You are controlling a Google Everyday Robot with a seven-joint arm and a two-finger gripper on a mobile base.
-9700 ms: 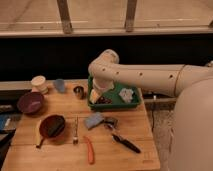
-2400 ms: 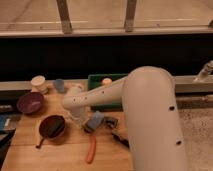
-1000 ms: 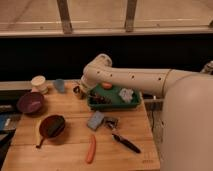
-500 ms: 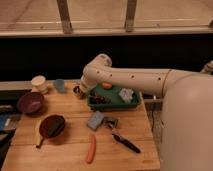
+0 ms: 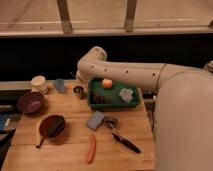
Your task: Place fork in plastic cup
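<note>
**At the green tray's left rear corner: gripper raised, fork held**

Camera view, and I'm taking everything off the green tray [image 5: 131,103], which sits toward the back of the wooden table [image 5: 65,157]. My arm [image 5: 135,75] sweeps in from the right, passes above the tray's back edge, bends at a rounded joint and drops at the tray's left rear corner. The gripper [image 5: 80,79] is up in the air there, near the tray's left wall. It is pressed together, holding the fork.

The fork: it is off the boards, held in the gripper.

Left of the tray, almost under the gripper, stands a small metal cup [image 5: 78,91]. Further left is the bluish cup [image 5: 59,85], upright, then a cream cup [image 5: 38,82] beyond it, near but apart. A purple bowl [image 5: 31,101] sits at the far left, forward of the cream cup.

Inside the tray: an orange ball [image 5: 107,83] near the back wall, a pale blue lump [image 5: 126,94] to the right, something dark [image 5: 101,99] at front left.

Forward of the tray lies a grey-blue sponge [image 5: 95,120] with a small metallic piece [image 5: 110,122] just beside it. Further forward is a black-handled utensil [image 5: 125,143], angled, and an orange-handled tool [image 5: 91,149]. Forward and well left of the tray is the red bowl [image 5: 52,126].
</note>
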